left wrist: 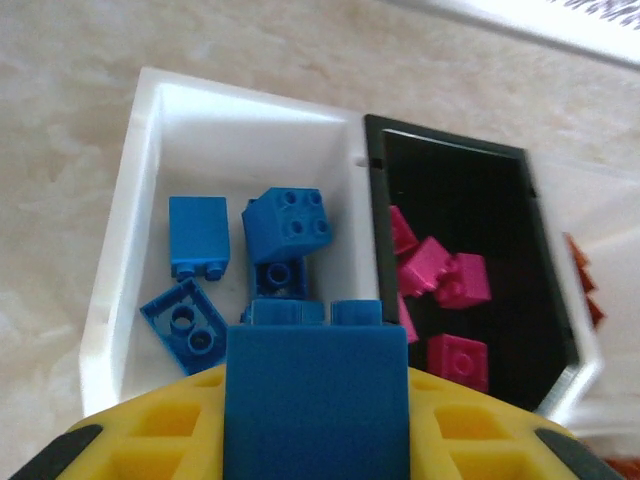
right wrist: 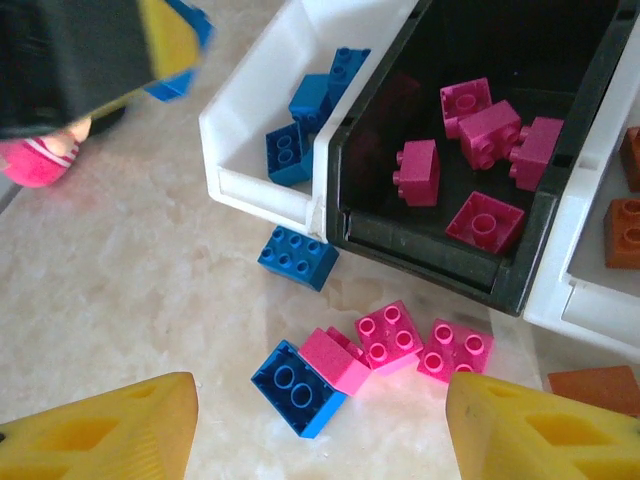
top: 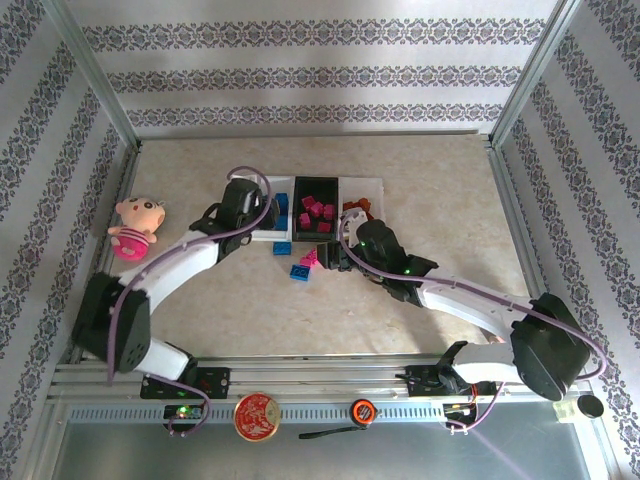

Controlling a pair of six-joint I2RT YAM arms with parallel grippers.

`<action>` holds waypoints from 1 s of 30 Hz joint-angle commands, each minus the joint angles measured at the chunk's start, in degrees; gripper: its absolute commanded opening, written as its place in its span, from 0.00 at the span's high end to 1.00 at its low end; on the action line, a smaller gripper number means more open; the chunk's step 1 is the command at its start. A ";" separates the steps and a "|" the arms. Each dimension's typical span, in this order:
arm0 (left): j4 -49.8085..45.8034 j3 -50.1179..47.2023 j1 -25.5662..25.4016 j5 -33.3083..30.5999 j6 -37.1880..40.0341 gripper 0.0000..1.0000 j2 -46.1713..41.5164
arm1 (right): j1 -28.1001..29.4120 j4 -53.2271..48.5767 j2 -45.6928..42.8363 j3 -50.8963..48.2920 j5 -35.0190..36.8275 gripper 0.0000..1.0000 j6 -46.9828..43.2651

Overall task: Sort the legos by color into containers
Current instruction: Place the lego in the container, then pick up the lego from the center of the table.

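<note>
Near edge, top view: red disc (top: 257, 416) and tape measure (top: 363, 410) sit by the arm bases.

Right hand (right wrist: 322, 430): fingers (right wrist: 110, 430) spread wide, nothing between them. It hovers over the loose legos on the tabletop (right wrist: 120, 300).
- Just ahead of the fingertips is a loose blue brick (right wrist: 290, 390), lying underside up.
- A pink brick (right wrist: 335, 358) touches it. A second pink brick (right wrist: 390, 335) and a third pink brick (right wrist: 455, 350) run in a row to the right.
- A loose orange brick (right wrist: 595, 388) lies by the right finger.
- Further out, a studded blue brick (right wrist: 297, 257) sits against the front wall of the left white tray (right wrist: 255, 150).

Left hand (left wrist: 315, 420): clamped on a held blue brick (left wrist: 315, 390), studs facing away from the camera. It is raised at the near end of the left white tray. Can't tell if it is over the tray or just short of it.

The trays sit in a row, walls touching:
- Left white tray holds at least four blue tray bricks (left wrist: 288, 225).
- Black tray (right wrist: 430, 250) holds five magenta bricks (right wrist: 420, 170).
- Right white tray (right wrist: 570, 300) holds orange tray bricks (right wrist: 625, 215).

View differences:
- Left wrist view gives the grip and the blue tray's contents close up.
- Right wrist view gives the loose pile and the gap between its own fingers.
- Top view has both sets of fingers tucked under the wrists, so the grip is unreadable there. It does give the layout, with the plush doll (top: 133, 228) well left of the trays.
</note>
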 commanded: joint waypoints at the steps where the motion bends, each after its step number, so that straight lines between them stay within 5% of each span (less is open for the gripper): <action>1: -2.04 4.03 1.99 0.37 0.22 0.82 6.07 | -0.57 -0.02 -2.37 -1.31 1.41 0.33 0.49; 5: -2.35 8.43 3.49 0.63 0.32 0.80 11.55 | -0.63 -0.61 -3.66 -2.45 1.12 0.32 0.64; 11: -3.95 13.42 3.55 1.74 0.65 0.49 14.13 | -0.65 -2.29 -3.90 -4.62 0.57 0.30 0.79; 22: 0.24 3.47 -0.31 8.77 -2.58 0.03 -1.98 | -6.69 -16.61 -1.76 -3.68 9.41 0.29 0.88; 30: 3.32 -12.63 -4.44 13.99 -8.54 0.00 -15.59 | -11.38 -19.40 3.10 -3.90 3.46 0.33 -1.21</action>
